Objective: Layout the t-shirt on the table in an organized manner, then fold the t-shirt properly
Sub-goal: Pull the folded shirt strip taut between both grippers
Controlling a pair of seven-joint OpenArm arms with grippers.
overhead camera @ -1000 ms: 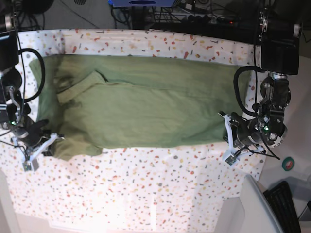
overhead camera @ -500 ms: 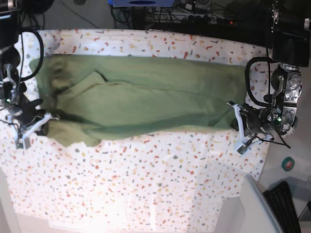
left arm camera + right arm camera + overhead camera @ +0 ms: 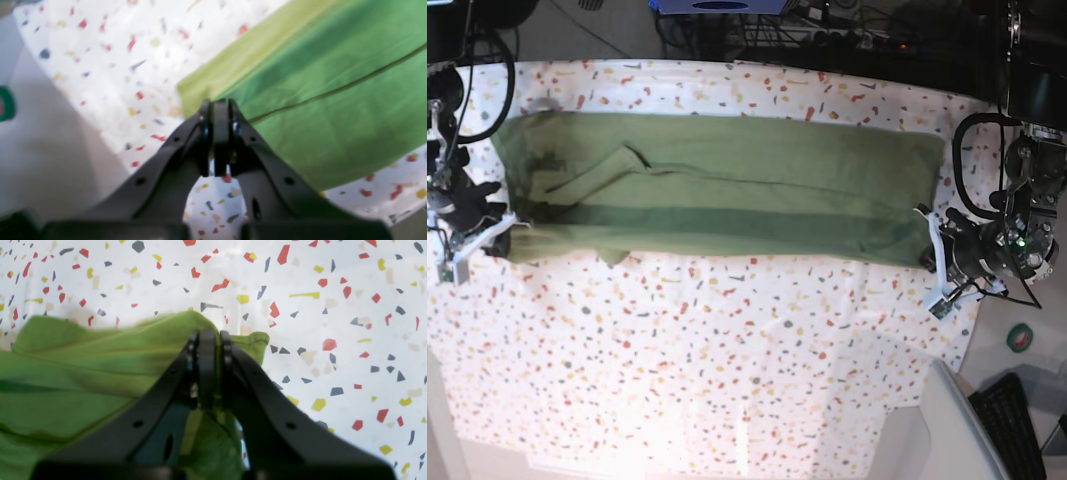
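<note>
Both tools, left [image 3: 934,262] and right [image 3: 489,235], pinch the t-shirt [image 3: 727,190] on the table [image 3: 727,370].

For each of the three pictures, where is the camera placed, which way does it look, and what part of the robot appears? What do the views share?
Base: overhead, looking down on the table and the long t-shirt; left gripper at the picture's right, right gripper at its left.
Left wrist: on the left arm, looking past the left gripper, fingers together at the t-shirt corner.
Right wrist: on the right arm, looking past the right gripper, fingers shut on the t-shirt.
Shared: all show the green t-shirt on the speckled table.
</note>
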